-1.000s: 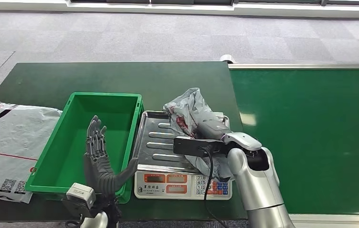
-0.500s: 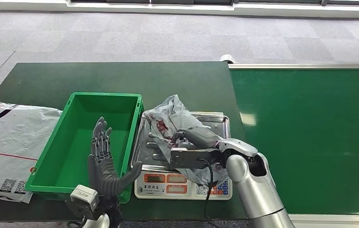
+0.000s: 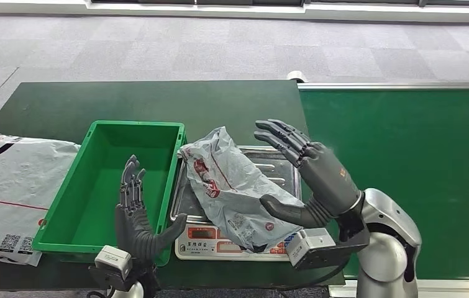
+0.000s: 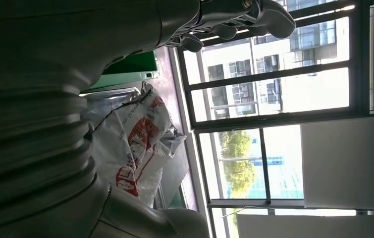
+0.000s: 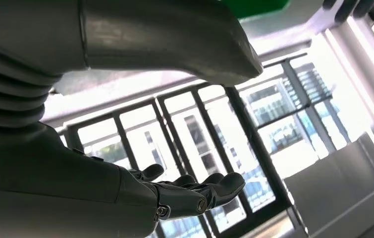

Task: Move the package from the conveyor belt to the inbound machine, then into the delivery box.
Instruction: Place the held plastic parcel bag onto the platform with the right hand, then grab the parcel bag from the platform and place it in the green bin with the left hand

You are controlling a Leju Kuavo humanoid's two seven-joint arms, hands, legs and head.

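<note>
While the left hand (image 3: 135, 214) hovers with fingers apart over the green bin's (image 3: 73, 205) near rim, the right hand (image 3: 309, 174) stands spread, empty, right of the scale (image 3: 284, 164). The crumpled grey package (image 3: 232, 189), red-printed, lies on the scale.

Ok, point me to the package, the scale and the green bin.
package (image 3: 232, 189), head view, middle of the grey bag.
scale (image 3: 284, 162), head view, bare metal tray at its far right.
green bin (image 3: 137, 125), head view, far rim.
</note>
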